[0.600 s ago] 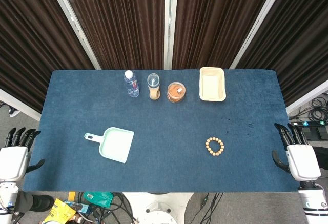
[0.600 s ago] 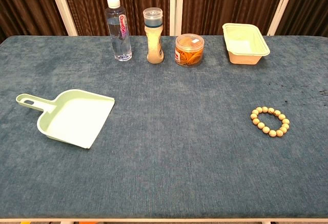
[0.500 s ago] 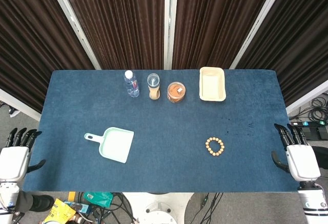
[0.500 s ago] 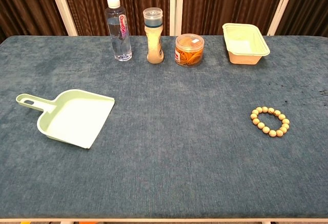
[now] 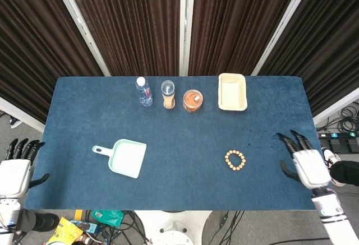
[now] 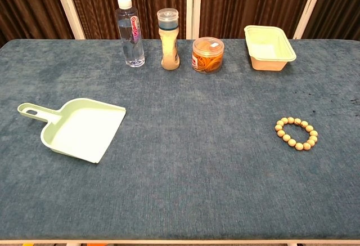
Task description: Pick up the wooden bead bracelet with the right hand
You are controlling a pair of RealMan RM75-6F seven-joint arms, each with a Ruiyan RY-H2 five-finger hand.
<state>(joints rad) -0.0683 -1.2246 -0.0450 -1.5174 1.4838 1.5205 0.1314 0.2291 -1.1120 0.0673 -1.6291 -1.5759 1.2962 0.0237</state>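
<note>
Dark curtains (image 5: pixel 129 21) hung behind the blue table (image 5: pixel 179 121). On it the bracelet (image 5: pixel 235 160) lay flat toward the right side, untouched. Nearby the right hand (image 5: pixel 303 165) hovered empty with fingers spread, and the left hand (image 5: pixel 15 169) was likewise empty and spread.

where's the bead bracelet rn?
The wooden bead bracelet lies flat on the blue table, right of centre in both views, nearer the front edge. The right hand hovers to its right, not touching.

A wooden bead bracelet (image 6: pixel 296 133) lies flat on the blue table (image 6: pixel 197 161), apparently alone at the right, well apart from the green dustpan (image 6: pixel 79 129).
</note>
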